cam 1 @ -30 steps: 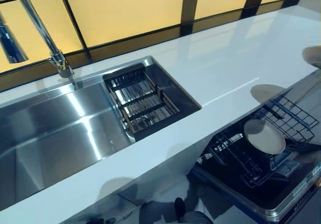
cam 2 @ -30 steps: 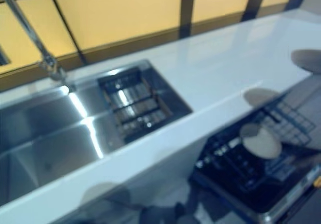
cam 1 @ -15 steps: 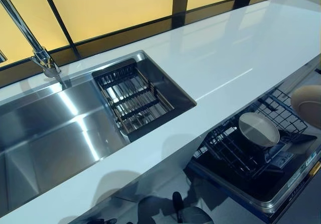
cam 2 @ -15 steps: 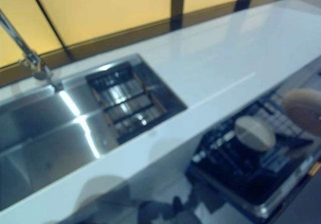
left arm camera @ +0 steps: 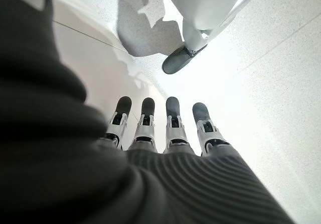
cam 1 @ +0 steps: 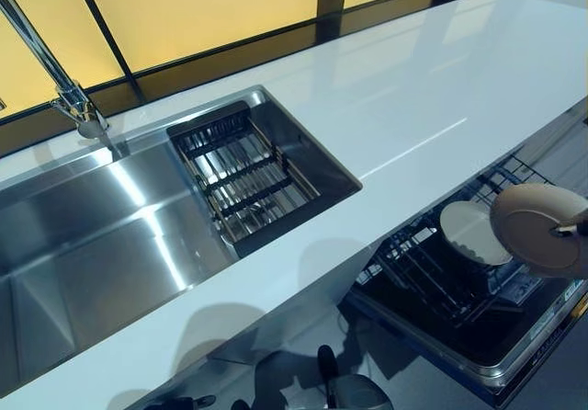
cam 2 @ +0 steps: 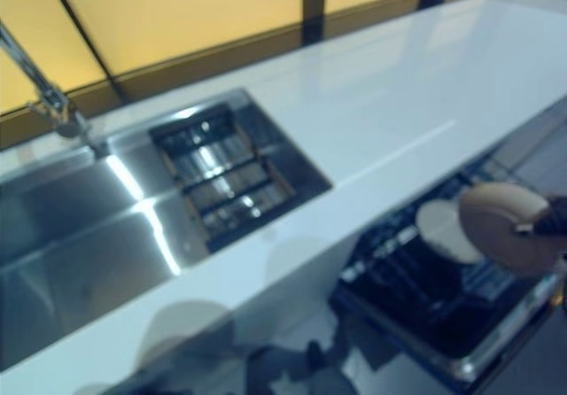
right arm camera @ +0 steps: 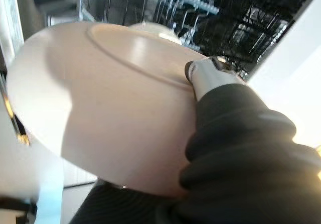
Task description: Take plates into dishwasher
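While a pale plate (cam 1: 472, 232) already stands in the dishwasher rack (cam 1: 432, 277), the right hand (right arm camera: 210, 73) pinches a beige plate (cam 1: 538, 228) by its edge, thumb curled over the underside; its fingers are hidden, so the grip is probably but not certainly full. Half a second ago this plate showed only at the 3 o'clock edge of the head view; it now hangs above the rack, at 3 o'clock of the racked plate. Lowering into a free slot appears imminent. At 9 o'clock lie the sink (cam 1: 101, 244) and its drainer basket (cam 1: 241, 178). The left hand (left arm camera: 168, 133) hangs idle, fingers straight, holding nothing
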Robot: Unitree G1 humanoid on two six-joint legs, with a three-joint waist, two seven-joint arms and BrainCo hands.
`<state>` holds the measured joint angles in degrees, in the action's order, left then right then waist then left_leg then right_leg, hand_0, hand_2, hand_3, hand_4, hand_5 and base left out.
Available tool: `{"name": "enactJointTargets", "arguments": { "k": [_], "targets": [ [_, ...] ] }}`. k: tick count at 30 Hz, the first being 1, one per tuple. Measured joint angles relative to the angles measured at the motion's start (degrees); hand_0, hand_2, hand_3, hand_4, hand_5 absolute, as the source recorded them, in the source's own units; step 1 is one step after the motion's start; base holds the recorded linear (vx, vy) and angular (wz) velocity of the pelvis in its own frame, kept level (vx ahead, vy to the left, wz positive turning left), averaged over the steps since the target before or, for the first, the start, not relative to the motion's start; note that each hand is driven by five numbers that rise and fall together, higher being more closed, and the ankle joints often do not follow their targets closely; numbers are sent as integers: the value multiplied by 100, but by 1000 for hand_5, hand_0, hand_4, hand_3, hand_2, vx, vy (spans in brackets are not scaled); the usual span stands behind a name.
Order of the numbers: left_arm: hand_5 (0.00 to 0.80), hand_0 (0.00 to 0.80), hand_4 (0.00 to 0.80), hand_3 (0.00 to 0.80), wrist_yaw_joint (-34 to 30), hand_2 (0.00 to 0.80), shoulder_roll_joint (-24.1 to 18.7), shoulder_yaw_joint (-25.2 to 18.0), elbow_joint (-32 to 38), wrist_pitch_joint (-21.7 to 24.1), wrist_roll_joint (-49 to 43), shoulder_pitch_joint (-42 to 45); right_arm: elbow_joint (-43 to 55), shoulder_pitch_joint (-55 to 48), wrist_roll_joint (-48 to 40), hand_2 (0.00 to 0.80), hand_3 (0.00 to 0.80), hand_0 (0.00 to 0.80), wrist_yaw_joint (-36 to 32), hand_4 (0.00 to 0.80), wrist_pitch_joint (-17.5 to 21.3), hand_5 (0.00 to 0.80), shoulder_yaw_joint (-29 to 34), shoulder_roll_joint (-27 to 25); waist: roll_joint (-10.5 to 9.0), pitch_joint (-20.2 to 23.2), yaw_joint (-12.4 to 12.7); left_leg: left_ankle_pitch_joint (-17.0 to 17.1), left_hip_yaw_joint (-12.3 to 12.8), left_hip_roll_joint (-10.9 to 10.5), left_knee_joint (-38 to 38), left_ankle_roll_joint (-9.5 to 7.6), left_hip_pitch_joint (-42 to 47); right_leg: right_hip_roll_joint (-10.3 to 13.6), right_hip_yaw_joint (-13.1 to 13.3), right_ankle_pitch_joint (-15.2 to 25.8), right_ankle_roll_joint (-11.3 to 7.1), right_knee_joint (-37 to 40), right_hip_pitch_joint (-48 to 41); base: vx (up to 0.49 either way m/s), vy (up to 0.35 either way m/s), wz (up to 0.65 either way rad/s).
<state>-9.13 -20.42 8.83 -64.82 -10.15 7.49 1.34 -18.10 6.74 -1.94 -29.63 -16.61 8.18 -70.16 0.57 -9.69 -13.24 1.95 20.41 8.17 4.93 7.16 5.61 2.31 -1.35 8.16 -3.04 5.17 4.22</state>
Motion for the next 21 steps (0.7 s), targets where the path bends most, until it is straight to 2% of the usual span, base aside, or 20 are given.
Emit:
{"name": "enactJointTargets", "arguments": {
  "k": [9, 15, 21],
  "targets": [
    [0, 0, 0, 0, 5, 0, 83, 0, 10, -141, 1, -106, 3, 396, 12, 800, 800, 800, -66, 800, -390, 800, -299, 360, 90, -87, 12, 1, -12, 2, 0, 0, 21, -1, -23, 2, 0, 0, -22, 0, 0, 0],
    [0, 0, 0, 0, 7, 0, 149, 0, 34, -206, 1, -174, -13, 669, 25, 800, 800, 800, -64, 800, -537, 800, -834, 488, 144, -132, 23, 0, -17, 33, 20, -1, 67, 11, -34, 1, 1, 2, -67, 0, 0, 0],
    [0, 0, 0, 0, 7, 0, 165, 2, 82, -315, 2, -210, -109, 806, 29, 800, 800, 800, -39, 800, -630, 800, -990, 756, 194, -163, 83, 2, -27, 51, 14, 0, 65, 6, -51, 1, 2, 1, -70, 0, 0, 0]
  ]
}}
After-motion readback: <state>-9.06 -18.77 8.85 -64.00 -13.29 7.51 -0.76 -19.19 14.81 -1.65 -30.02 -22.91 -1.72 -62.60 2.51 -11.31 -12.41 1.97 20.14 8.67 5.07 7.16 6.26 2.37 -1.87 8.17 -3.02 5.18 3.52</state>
